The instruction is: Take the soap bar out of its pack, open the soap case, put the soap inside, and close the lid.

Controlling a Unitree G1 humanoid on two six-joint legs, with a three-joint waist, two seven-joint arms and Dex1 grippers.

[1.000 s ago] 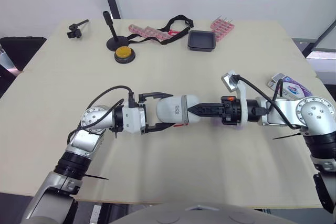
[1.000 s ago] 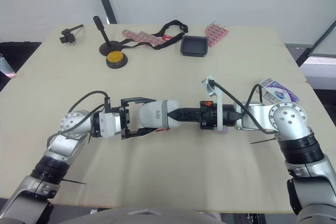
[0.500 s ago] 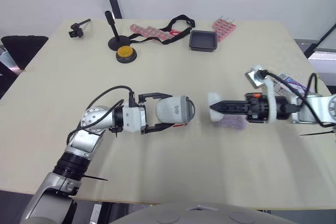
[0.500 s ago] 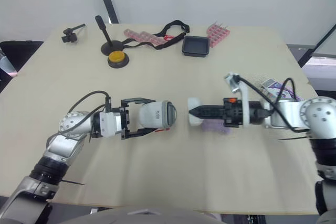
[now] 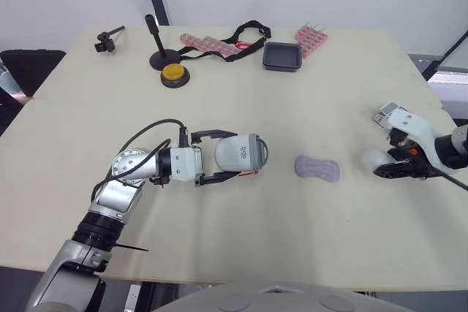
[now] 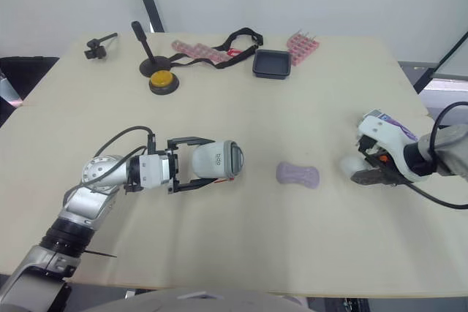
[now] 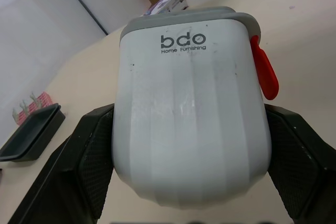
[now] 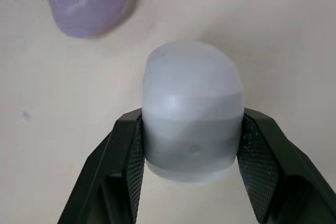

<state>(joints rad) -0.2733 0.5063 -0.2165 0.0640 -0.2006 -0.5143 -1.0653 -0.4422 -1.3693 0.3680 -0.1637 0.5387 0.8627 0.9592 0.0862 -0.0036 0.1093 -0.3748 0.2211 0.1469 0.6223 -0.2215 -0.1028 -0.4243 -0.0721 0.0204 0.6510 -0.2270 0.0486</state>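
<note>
- Far left: my left gripper (image 5: 232, 156) has its two black fingers clamped on opposite sides of the white soap case (image 7: 189, 114). The case lies sideways, grey-rimmed end pointing right, with a red tab on its side.
- Centre: the purple soap bar (image 5: 317, 168) lies unwrapped on the beige table (image 5: 292, 100), between the two grippers and apart from both.
- Right: my right gripper (image 8: 190, 129) has its fingers pressed against the sides of the pale, rounded lid (image 5: 374, 158). I cannot tell whether the lid touches the table.
- Far right: the soap pack (image 6: 380, 117) lies behind that arm, partly hidden.
</note>
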